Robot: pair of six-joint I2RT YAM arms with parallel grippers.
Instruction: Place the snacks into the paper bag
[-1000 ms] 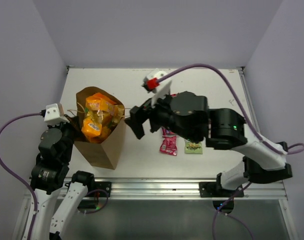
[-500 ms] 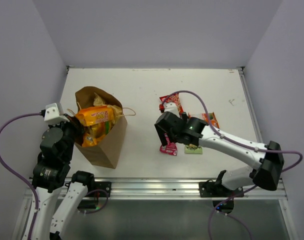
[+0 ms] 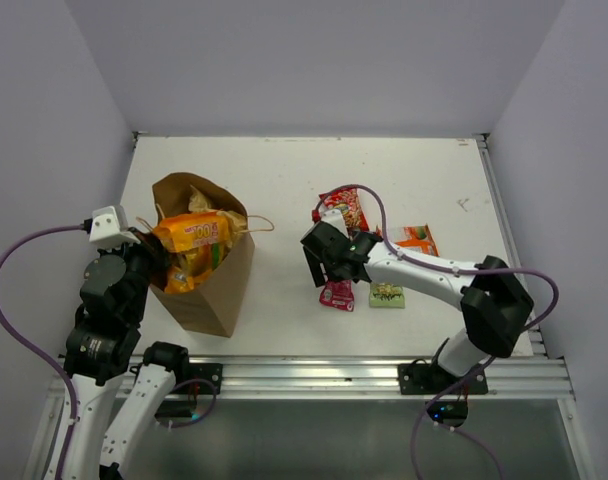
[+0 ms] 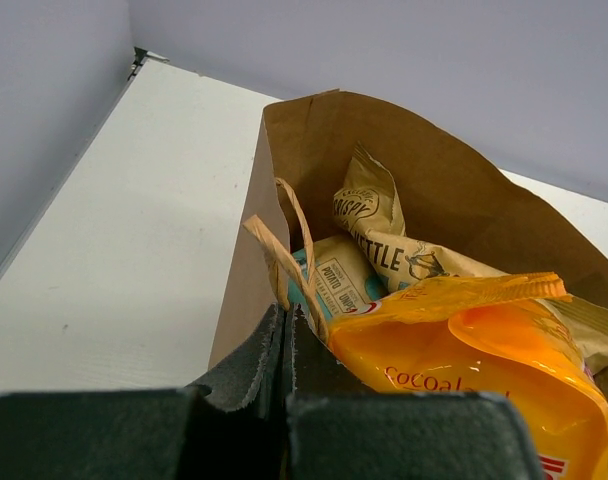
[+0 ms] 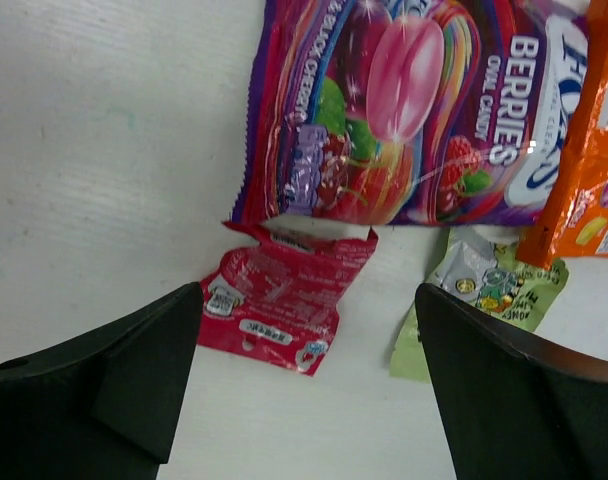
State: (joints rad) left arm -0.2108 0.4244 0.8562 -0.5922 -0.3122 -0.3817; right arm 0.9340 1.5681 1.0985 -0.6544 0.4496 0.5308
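- Right gripper [image 5: 304, 390]: jaws wide apart, empty, moving toward the large purple packet, probably the next pick.
- Left gripper [image 4: 287, 335]: closed tight on the paper bag [image 4: 404, 150] at its rim, apparently steadying it upright for loading.
- Orange chip bag [image 4: 484, 350] pokes from the paper bag; purple packet [image 5: 414, 110] and green packet [image 5: 479, 295] lie well right of it.
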